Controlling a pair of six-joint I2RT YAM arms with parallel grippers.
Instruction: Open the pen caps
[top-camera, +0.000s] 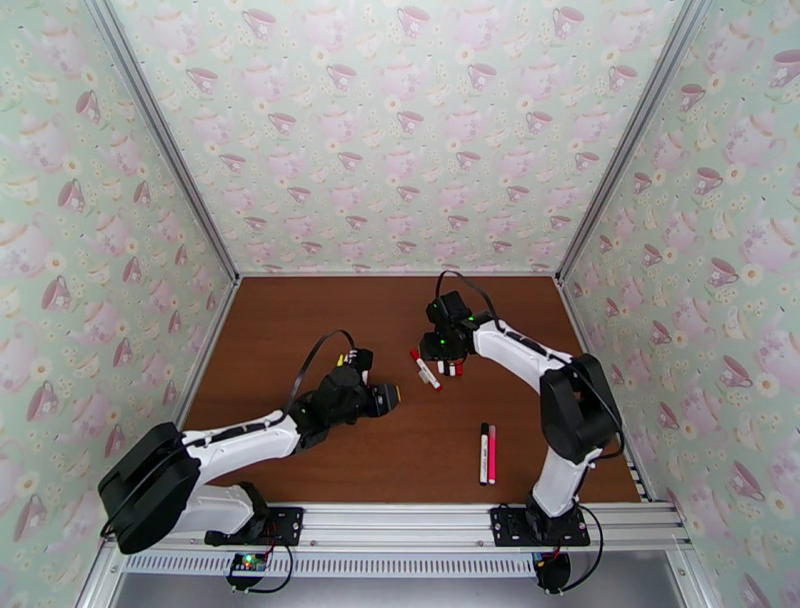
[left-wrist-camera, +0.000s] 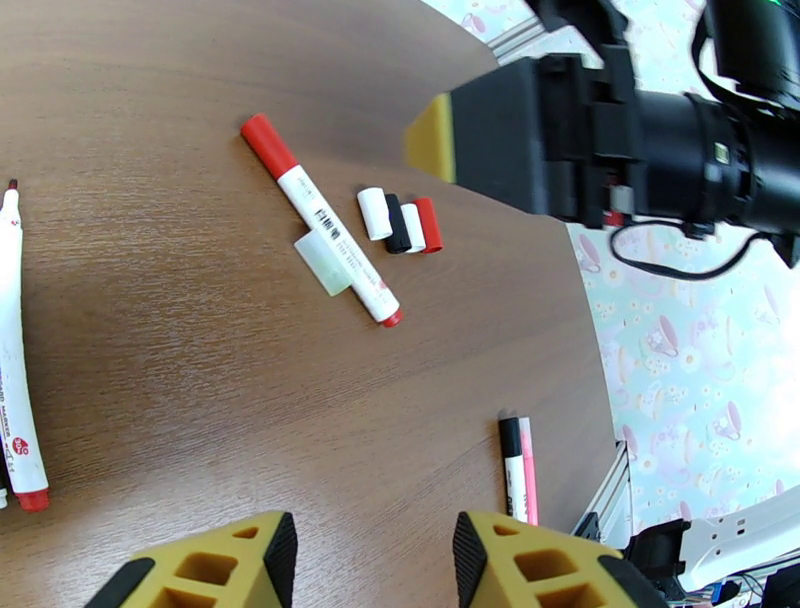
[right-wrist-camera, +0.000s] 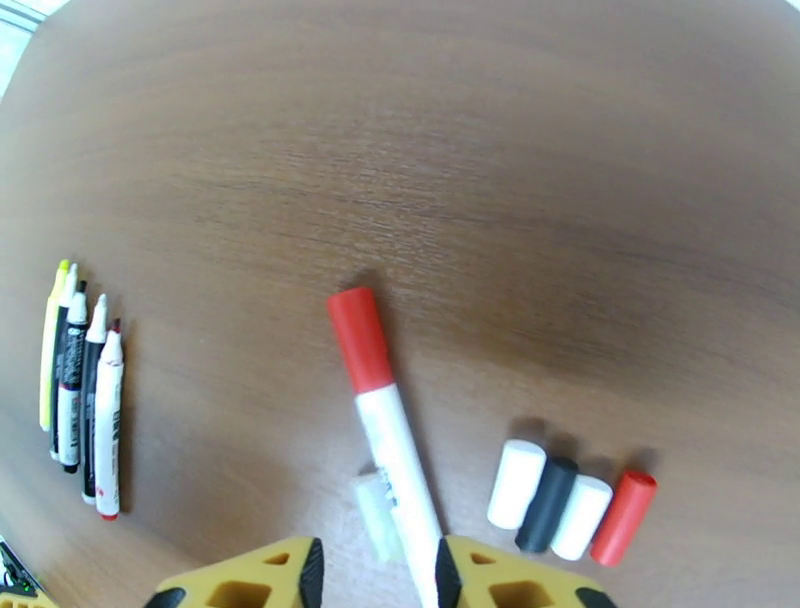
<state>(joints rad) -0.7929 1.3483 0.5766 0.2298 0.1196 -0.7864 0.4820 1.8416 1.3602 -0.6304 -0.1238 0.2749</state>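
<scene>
red-capped pen (right-wrist-camera: 394, 450) cropped below, pink pen (left-wrist-camera: 527, 468) part-hidden

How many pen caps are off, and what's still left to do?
Done: four loose caps lie in a row, and several uncapped pens rest together. In hand: the right end effector hangs open over the red-capped marker. Left: that marker, plus the black pen and pink pen, which look capped.

Four pen caps (right-wrist-camera: 548, 505) lie just right of a pen (right-wrist-camera: 395, 450).

Brown wood table (top-camera: 300, 330) w/ teacup-wallpaper walls (top-camera: 400, 120), alu frame (top-camera: 400, 520).
</scene>
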